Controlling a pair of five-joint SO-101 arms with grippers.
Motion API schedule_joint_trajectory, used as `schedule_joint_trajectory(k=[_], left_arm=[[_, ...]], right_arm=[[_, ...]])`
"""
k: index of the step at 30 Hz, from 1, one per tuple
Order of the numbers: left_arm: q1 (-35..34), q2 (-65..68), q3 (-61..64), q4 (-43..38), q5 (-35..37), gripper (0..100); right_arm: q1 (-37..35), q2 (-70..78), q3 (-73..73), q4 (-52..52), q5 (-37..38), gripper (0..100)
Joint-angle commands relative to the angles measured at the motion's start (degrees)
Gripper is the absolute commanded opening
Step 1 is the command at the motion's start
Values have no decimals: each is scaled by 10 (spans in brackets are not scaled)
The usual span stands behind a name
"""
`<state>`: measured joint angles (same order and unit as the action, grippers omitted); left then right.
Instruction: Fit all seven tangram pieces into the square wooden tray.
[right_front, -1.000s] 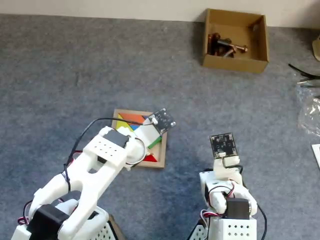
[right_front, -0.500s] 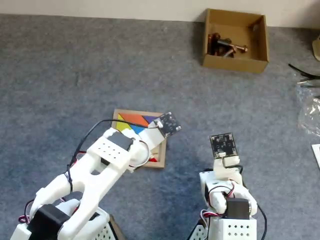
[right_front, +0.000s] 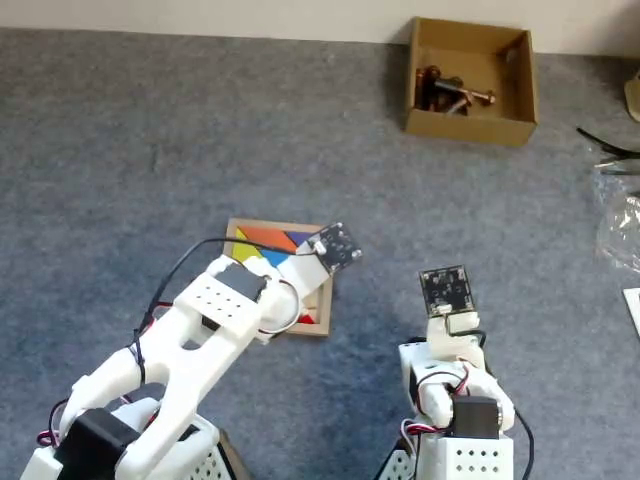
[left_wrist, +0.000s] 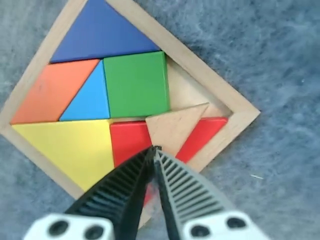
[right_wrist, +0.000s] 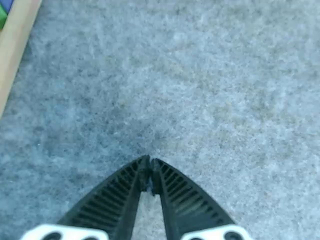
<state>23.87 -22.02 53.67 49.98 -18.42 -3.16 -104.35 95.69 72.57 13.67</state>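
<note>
Item: square wooden tray (left_wrist: 222, 92), lying on the grey carpet (right_wrist: 200, 75) near the front of the surface, under the left arm

Seated flat, six pieces: dark blue triangle (left_wrist: 102, 32), orange parallelogram (left_wrist: 52, 92), light blue triangle (left_wrist: 90, 97), green square (left_wrist: 136, 84), yellow triangle (left_wrist: 70, 147), red piece (left_wrist: 127, 142)

Unseated, one piece: plain wood triangle (left_wrist: 175, 131), riding askew on top of the red piece, one tip reaching over toward the tray corner

Vacancy: one triangular pocket (left_wrist: 185, 92), bounded by the green square's side, the tray rim and the red piece; bare tray floor shows in it

Left gripper (left_wrist: 152, 150): fingers pressed together, nothing between them, tips at the wood triangle's near corner

Right gripper (right_wrist: 150, 162): fingers likewise together and empty, over bare carpet, well apart from the tray, whose edge (right_wrist: 15, 50) lies off to one side

Governing relation: the pocket lies straight beyond the wood triangle as seen from the left gripper, so triangle and vacancy fall roughly in line with the fingertips. Judged requirement: a push away from the gripper with a slight turn, bringing the triangle's edges square to the green square and the rim so that it drops off the red piece. The left arm is by far the nearer
</note>
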Motion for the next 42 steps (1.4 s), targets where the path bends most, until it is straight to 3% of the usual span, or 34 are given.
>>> schedule_joint_trajectory(k=[1,18,22,30,33,37,42], left_arm=[[10,-26,-29,-10,23,10],[59,-27,-34,-55,20,10],[62,-27,-30,-55,-48,10],[75,-63,-29,-25,-73,10],[75,-116,-27,24,-118,10],[73,-169,-23,75,-118,10],[25,-164,16,61,-118,10]], right_arm=[[-7,-3,57,-13,-4,5],[-7,-3,57,-13,-4,5],[-7,-3,57,-13,-4,5],[-7,-3,57,-13,-4,5],[-7,-3,57,-13,-4,5],[-7,-3,57,-13,-4,5],[-7,-3,57,-13,-4,5]])
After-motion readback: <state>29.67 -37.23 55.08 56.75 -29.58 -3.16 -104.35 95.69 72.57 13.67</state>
